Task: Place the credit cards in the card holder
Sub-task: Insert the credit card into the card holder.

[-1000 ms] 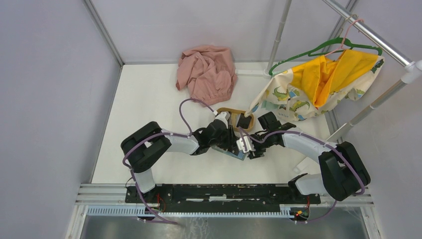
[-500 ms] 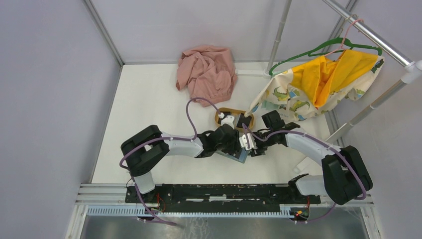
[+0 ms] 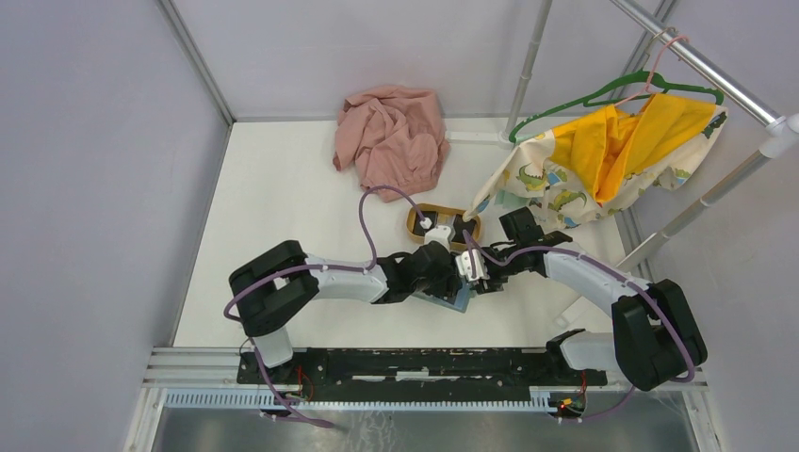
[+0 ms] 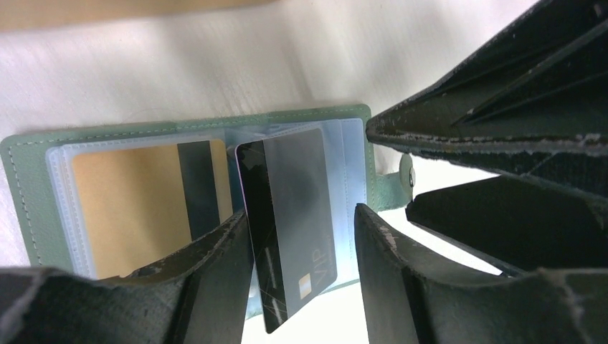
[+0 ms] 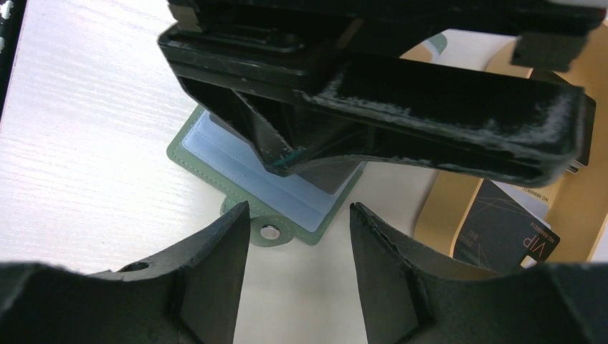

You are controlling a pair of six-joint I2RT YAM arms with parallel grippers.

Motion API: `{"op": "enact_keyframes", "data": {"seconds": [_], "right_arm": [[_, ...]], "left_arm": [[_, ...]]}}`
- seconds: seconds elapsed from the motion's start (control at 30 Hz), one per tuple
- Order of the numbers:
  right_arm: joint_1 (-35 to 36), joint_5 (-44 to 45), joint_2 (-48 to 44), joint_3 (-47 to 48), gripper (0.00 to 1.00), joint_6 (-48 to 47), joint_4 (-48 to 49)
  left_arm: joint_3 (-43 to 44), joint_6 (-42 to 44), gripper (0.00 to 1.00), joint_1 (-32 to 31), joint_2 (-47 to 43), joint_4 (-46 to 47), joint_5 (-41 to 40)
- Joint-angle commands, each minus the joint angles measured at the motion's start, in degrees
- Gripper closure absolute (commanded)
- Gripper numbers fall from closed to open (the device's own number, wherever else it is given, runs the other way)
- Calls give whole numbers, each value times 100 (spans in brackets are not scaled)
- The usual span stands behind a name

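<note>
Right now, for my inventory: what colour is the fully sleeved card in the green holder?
Gold-tan plastic card with a dark stripe; left wrist view.

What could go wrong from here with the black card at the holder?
1. The black card lies crooked and seems only partly in the holder's sleeve, its near end sticking past the edge. It may slip out, or get dragged along when the left gripper backs off.
2. The right gripper is crowded close against the left one at the holder's snap tab. A careless retreat could bump the fingers together or shove the holder.
</note>
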Motion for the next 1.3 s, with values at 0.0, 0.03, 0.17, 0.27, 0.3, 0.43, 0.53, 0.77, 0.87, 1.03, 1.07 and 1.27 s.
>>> {"op": "enact_keyframes", "data": {"seconds": [0.0,0.03,0.17,0.27,0.3,0.43,0.53,0.77,0.87,1.03,1.07,1.27], "right_arm": [[-36,-205,-135,48,41,50,43],[-34,-204,-135,46,41,52,43],[-46,-211,-121,45,41,52,43],[-47,-220,-110,45,41,54,44],[-43,-221,-110,45,41,59,45],[-44,-228,-100,36,41,61,39],[-49,-228,-89,36,41,59,41],[-43,-242,-91,36,41,60,42],[-46,-247,-95,36,41,63,36],[-60,-261,-99,36,41,60,30],[-51,-255,-99,36,41,59,32],[-52,-257,-87,38,41,58,34]], "left_arm": [[197,358,40,-138,-268,-229,-327],[207,366,40,-142,-283,-264,-373],[187,402,39,-150,-357,-348,-489],[169,420,38,-157,-417,-340,-494],[160,421,37,-159,-434,-340,-478],[140,425,35,-161,-490,-307,-403],[137,412,34,-162,-491,-296,-334],[129,394,33,-160,-492,-296,-281],[146,378,33,-166,-452,-276,-205],[129,294,33,-200,-380,-86,30],[129,277,33,-214,-362,-46,63],[68,170,35,-229,-259,398,553]]}}
